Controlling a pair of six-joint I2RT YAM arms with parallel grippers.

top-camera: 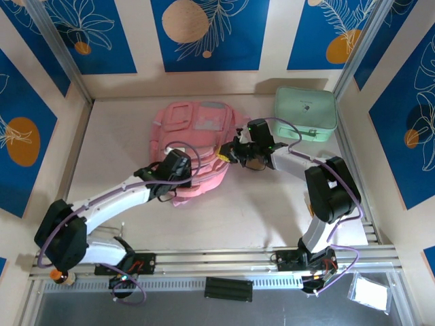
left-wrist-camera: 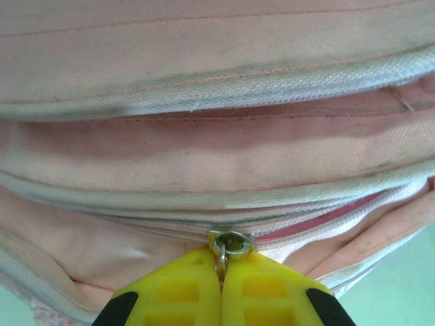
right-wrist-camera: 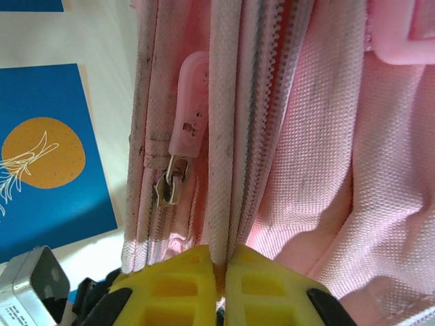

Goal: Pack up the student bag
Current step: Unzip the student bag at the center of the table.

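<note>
Our left gripper (left-wrist-camera: 222, 275) has its yellow fingers pressed together on the metal zip ring (left-wrist-camera: 231, 243) of the student bag (top-camera: 194, 146), at the bag's near edge. Our right gripper (right-wrist-camera: 221, 265) is pinched on the bag's zip tape (right-wrist-camera: 224, 136) at its right side, just beside a pink-tabbed zip pull (right-wrist-camera: 185, 129). We count one bag, lying flat mid-table, and one mint case (top-camera: 304, 113) near its far right corner, not touching it.
</note>
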